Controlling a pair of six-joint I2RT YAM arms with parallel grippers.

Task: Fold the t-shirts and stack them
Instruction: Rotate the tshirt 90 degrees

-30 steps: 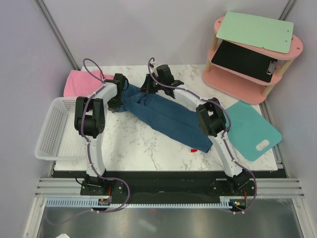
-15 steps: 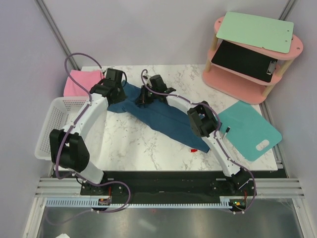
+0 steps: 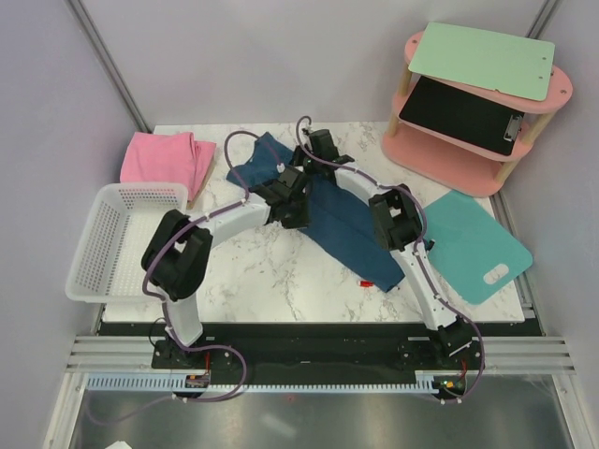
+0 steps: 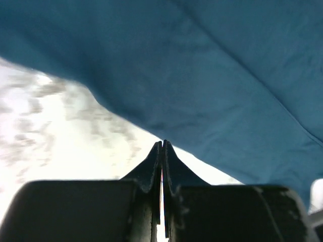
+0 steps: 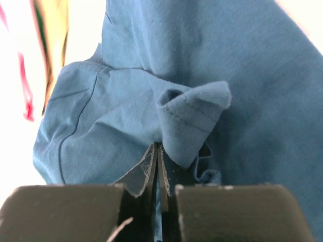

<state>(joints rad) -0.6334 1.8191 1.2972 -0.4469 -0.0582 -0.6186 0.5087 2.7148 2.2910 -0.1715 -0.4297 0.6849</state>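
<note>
From above, the teal t-shirt (image 3: 342,234) lies on the surface (image 3: 253,271) right of the folded pink t-shirt (image 3: 164,157). Its long axis slants away from the pink t-shirt toward the near right. In the left wrist view, the left hand (image 4: 162,147) is closed with its tips at the hem, and I cannot tell whether it pinches cloth. In the right wrist view, the right hand (image 5: 157,151) is clamped on a bunched fold, so it seems readier to pull.

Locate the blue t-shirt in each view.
Top external: blue t-shirt lies diagonally mid-table.
Left wrist: blue t-shirt fills top and right.
Right wrist: blue t-shirt fills most of frame, bunched.
Shared landmark: marble table, in top external and left wrist.
</note>
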